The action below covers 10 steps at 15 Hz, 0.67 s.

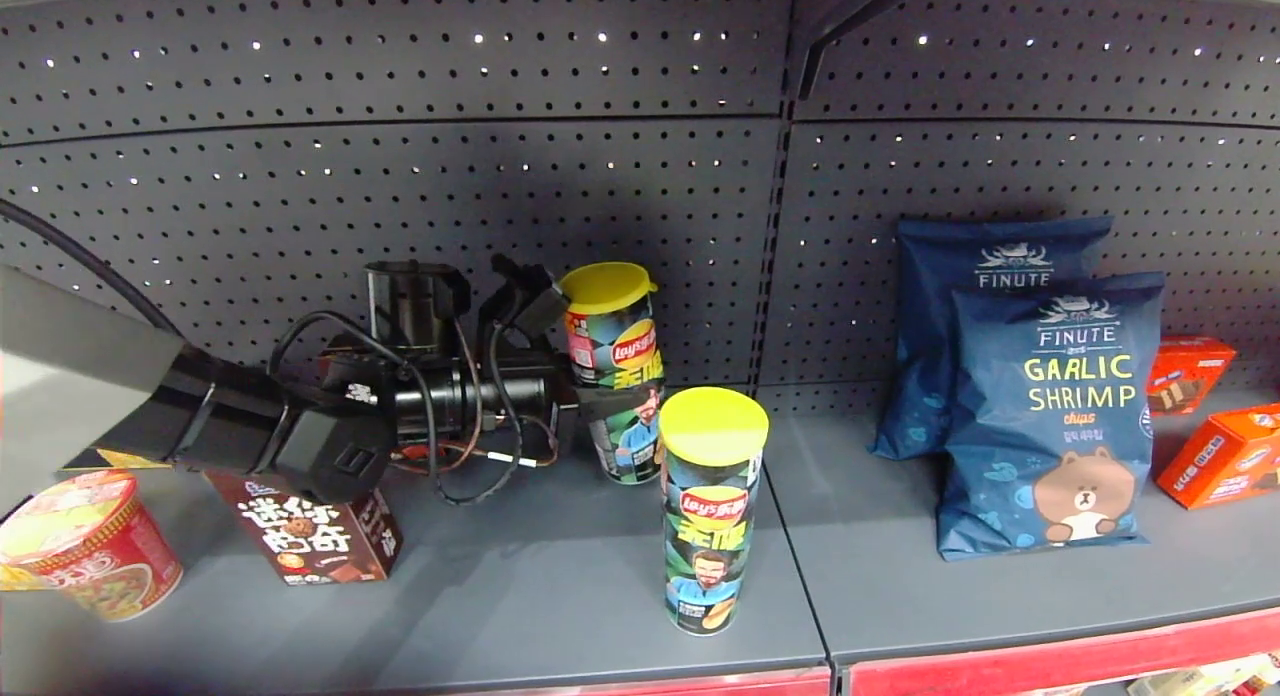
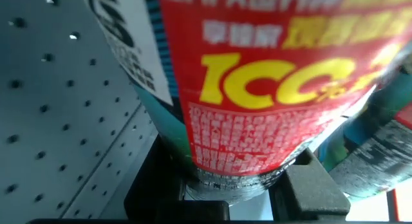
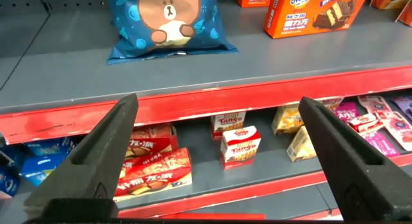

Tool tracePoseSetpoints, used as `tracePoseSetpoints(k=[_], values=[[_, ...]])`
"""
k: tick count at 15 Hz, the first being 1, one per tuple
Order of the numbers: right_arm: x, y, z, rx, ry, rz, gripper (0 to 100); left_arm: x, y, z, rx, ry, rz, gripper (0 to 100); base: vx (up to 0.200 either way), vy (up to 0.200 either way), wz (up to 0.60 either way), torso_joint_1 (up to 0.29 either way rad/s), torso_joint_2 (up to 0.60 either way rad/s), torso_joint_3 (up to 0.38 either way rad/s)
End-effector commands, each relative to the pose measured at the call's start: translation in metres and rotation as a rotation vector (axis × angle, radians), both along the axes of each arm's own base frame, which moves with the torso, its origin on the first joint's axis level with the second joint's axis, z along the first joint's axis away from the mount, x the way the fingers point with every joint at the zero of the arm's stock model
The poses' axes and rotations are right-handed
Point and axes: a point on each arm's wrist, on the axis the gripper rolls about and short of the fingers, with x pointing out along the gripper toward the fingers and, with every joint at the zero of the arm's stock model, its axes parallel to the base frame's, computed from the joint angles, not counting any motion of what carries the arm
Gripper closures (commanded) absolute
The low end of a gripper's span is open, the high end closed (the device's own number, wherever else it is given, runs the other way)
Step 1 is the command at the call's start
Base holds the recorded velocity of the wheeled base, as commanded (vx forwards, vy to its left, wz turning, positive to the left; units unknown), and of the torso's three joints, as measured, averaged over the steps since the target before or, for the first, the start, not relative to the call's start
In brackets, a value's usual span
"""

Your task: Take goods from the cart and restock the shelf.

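- Two yellow-lidded chip cans stand on the grey shelf (image 1: 520, 586), left of the upright divider in the head view.
- Rear can (image 1: 612, 361): close to the pegboard back panel (image 1: 300, 176) and tilted slightly. I cannot tell whether its base rests on the shelf.
- Front can (image 1: 708, 521): upright near the shelf's front edge, just beside the rear can and free of any gripper.
- Left gripper (image 1: 585, 361): reaches in from the left and is clamped across the rear can at mid-height. In the left wrist view the can's label (image 2: 257, 89) sits between the dark fingers (image 2: 312, 188), with the pegboard alongside.
- Right gripper (image 3: 217, 98): fingers spread wide and empty, in front of the red shelf edge (image 3: 257, 95).
- Brown snack box (image 1: 320, 536) and red cup noodle (image 1: 90, 551): on the shelf below the left arm.
- Two blue shrimp-chip bags (image 1: 1050, 416): upright right of the divider, one behind the other.
- Orange boxes (image 1: 1220, 456): at the far right.
- Small boxed goods (image 3: 239, 147): on the lower shelf in the right wrist view.
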Motion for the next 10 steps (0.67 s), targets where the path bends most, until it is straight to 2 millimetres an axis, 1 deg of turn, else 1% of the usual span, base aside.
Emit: tracePoseSetpoints(k=[1,3,6,9,10], values=[[0.0,0.0,0.0,-0.001,0.002,-0.001,0,0.002,-0.004,-0.006,0.004,0.011,-0.012,100,0.0,0.0,0.0,0.0,0.0,0.0],[0.0,0.0,0.0,-0.001,0.002,-0.006,0,0.011,-0.009,-0.011,0.004,0.009,-0.02,100,0.0,0.0,0.0,0.0,0.0,0.0],[0.0,0.0,0.0,-0.001,0.002,-0.009,0,0.025,-0.014,-0.011,-0.003,-0.015,-0.02,100,0.0,0.0,0.0,0.0,0.0,0.0],[0.0,0.0,0.0,0.0,0.002,-0.009,0,0.025,-0.012,-0.017,0.038,0.03,-0.02,100,0.0,0.0,0.0,0.0,0.0,0.0],[0.0,0.0,0.0,-0.001,0.002,-0.009,0,0.026,-0.01,-0.017,0.054,0.015,-0.023,100,0.0,0.0,0.0,0.0,0.0,0.0]])
